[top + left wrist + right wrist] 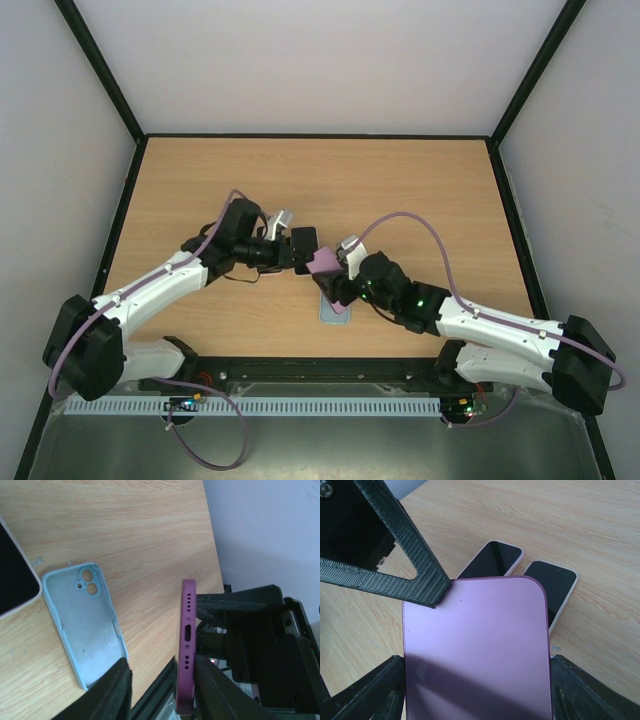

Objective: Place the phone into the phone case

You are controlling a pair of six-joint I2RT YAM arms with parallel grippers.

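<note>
My right gripper point(341, 276) point(477, 680) is shut on a purple phone point(324, 264) point(475, 645), gripping its two long edges and holding it above the table. A light blue phone case point(335, 308) point(82, 622) lies open side up on the table, just below the held phone. My left gripper point(304, 244) point(161, 664) is open around the phone's end. In the left wrist view the phone point(187, 645) is edge-on against one finger point(212, 685), with a wide gap to the other. In the right wrist view a left finger point(405, 560) touches the phone's top corner.
Two other phones with dark screens and pale edges point(492, 560) point(554, 584) lie flat on the table beyond the held phone. One shows at the left edge of the left wrist view point(12, 580), beside the case. The black rail point(320, 370) runs along the table's near edge.
</note>
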